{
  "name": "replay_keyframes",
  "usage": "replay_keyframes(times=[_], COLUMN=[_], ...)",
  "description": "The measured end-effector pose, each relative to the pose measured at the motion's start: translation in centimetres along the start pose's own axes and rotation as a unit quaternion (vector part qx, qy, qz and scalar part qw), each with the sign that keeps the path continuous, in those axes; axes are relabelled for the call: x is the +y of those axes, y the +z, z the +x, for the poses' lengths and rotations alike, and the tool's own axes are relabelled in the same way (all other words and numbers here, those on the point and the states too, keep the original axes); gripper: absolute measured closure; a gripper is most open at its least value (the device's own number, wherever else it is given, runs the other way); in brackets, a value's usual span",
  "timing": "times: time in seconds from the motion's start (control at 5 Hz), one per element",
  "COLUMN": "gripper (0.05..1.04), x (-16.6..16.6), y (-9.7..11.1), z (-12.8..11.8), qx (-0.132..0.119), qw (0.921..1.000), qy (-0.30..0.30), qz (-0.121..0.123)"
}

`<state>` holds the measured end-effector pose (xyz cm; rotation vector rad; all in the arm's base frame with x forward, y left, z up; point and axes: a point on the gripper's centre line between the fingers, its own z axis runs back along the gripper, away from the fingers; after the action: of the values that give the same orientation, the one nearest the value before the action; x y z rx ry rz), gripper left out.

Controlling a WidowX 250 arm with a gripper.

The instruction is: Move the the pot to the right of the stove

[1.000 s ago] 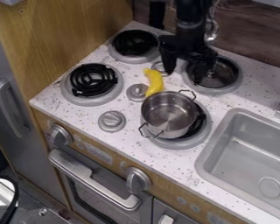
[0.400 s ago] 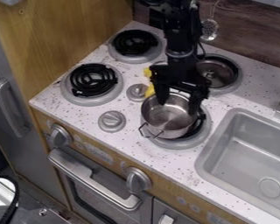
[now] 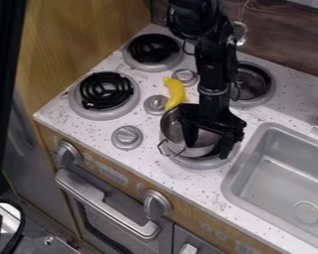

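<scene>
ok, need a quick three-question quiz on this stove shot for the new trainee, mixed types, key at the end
1. True or false: the pot stands inside the sink.
2. Which yellow item lies beside the pot?
A) a spoon
B) a banana
C) a sponge
3. Fill in: the fingers of the gripper are spread ____, not shut.

Key:
1. False; it is on the front right burner.
2. B
3. open

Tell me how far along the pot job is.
The approach looks done: the gripper is at the pot. In hand is the grasp, fingers apart, one inside the pot. The move seems left, since the pot sits on a burner.
</scene>
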<state>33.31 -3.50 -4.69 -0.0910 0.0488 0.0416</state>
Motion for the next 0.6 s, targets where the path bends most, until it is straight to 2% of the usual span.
replay_keyframes(times=[0.2,0.4,0.6], gripper=[0.105,0.360,0.625], x=[0.02,0.38,0.32], y=[-1.31,-1.35,-1.26], z=[0.82,1.43,1.62], qx=[0.000,-0.005,-0.012], qw=[0.9998,0.9994,0.9995], qy=[-0.011,-0.011,-0.007], qz=[0.018,0.031,0.028])
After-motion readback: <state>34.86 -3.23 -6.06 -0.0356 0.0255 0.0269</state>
